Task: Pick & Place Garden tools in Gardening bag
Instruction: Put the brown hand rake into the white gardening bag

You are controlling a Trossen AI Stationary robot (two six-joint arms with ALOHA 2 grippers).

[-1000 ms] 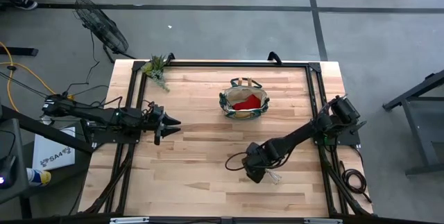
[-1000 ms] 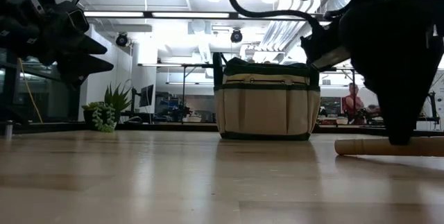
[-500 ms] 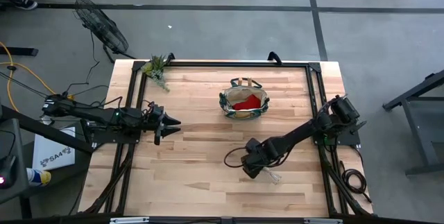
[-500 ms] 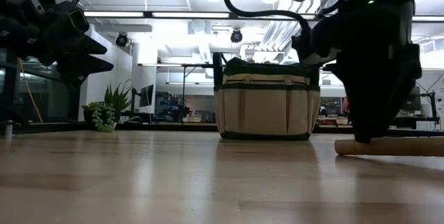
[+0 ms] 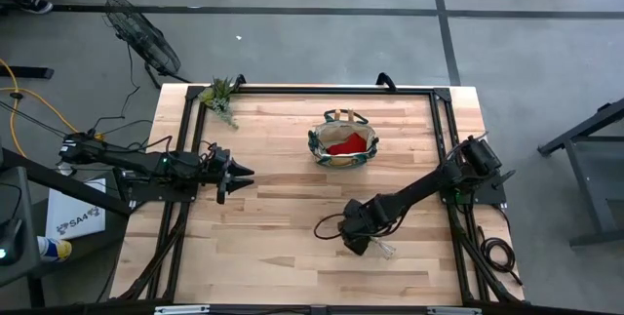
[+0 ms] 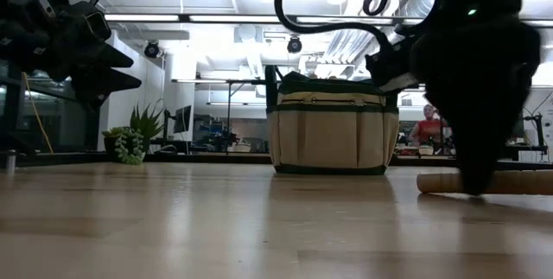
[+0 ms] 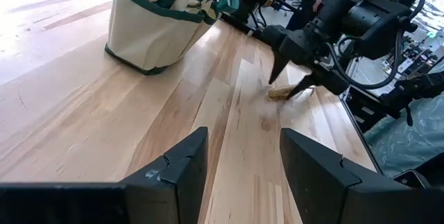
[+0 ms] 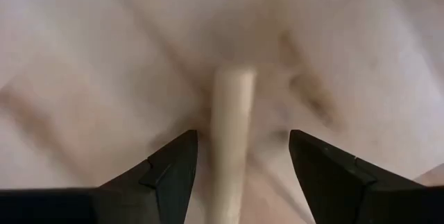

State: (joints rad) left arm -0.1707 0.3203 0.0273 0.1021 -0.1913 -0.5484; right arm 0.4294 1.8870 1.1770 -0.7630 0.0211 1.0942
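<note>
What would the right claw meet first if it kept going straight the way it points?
Most likely the wooden handle lying on the table: the right claw points down with open fingers either side of it.

Your right gripper (image 5: 357, 244) points down, fingers (image 8: 170, 172) spread apart. Your left gripper (image 5: 237, 173) hangs level, well away, fingers (image 7: 173, 175) also parted.

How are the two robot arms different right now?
The right gripper is low over the table, its open fingers straddling a wooden handle lying there. The left gripper hangs above bare table near the left edge, with nothing between its fingers. The right arm reaches inward; the left stays at its side. Both have open fingers.
</note>
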